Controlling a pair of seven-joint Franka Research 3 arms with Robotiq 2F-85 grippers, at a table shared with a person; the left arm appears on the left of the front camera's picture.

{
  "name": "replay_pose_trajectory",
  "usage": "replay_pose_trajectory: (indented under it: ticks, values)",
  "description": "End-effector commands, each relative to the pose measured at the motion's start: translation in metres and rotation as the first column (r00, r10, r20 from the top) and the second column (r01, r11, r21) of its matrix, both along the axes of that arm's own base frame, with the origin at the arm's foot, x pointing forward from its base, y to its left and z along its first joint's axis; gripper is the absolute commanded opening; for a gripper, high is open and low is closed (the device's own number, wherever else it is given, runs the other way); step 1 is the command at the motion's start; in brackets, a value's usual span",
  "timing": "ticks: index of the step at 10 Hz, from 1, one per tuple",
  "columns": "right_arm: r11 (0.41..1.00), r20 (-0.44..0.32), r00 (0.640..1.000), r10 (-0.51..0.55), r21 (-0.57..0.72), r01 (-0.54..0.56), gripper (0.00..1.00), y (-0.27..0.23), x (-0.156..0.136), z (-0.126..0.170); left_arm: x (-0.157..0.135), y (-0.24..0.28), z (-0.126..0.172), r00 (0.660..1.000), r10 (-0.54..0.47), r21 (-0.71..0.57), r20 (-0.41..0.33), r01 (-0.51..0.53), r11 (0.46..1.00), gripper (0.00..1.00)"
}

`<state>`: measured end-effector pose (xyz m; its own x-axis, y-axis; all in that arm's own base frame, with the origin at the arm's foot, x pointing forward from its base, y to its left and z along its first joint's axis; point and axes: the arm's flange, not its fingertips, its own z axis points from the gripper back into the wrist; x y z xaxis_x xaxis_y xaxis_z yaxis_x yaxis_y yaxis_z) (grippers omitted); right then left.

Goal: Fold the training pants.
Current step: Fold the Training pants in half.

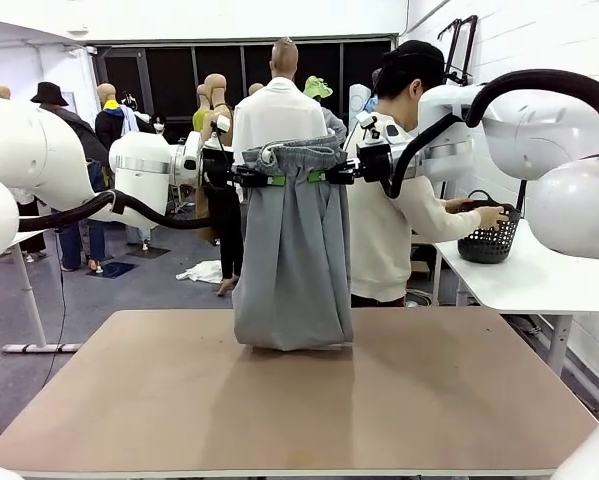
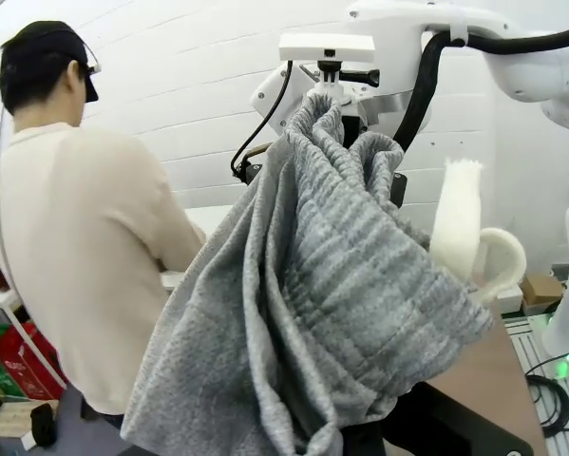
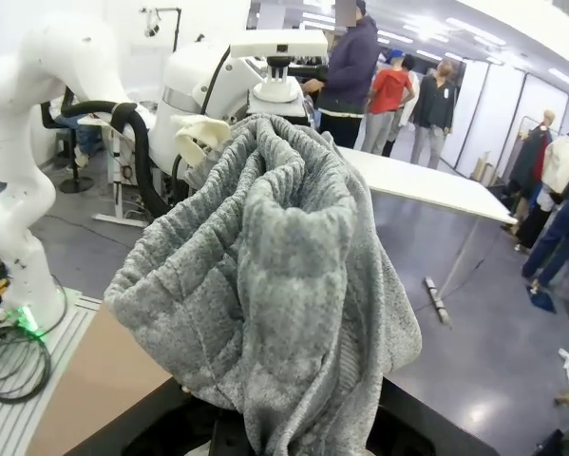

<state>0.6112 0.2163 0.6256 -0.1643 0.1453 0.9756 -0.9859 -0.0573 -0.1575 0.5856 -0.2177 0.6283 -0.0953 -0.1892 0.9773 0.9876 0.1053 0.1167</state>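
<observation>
Two grippers, left gripper (image 1: 276, 180) and right gripper (image 1: 314, 177), each pinch the waistband of the training pants (image 1: 292, 262), which hang with leg ends touching the table (image 1: 459, 400). Step: lifted, pre-fold. Next likely calls for laying them flat.

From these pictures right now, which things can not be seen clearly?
- Own fingers: both wrist views, grey fabric covers them.
- Pant leg ends: front view, bunched on the table.
</observation>
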Motion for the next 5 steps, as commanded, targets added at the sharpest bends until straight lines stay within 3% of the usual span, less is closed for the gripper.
replay_pose_trajectory:
  ticks: [1, 3, 5]
  values:
    - [0.999, 0.051, 0.998, -0.037, -0.035, 0.038, 0.00, -0.002, 0.052, 0.029, 0.048, 0.005, 0.020, 0.999, 0.038, 0.064, 0.027, -0.039, 0.997, 0.00]
    - [0.991, 0.093, 0.988, -0.124, -0.031, 0.128, 0.00, -0.010, 0.088, 0.030, 0.085, 0.009, 0.023, 0.997, 0.060, 0.088, 0.046, -0.063, 0.994, 0.00]
    - [0.990, 0.107, 0.985, -0.138, -0.008, 0.139, 0.00, -0.009, 0.101, 0.024, 0.104, 0.010, 0.024, 0.997, 0.058, 0.079, 0.044, -0.062, 0.995, 0.00]
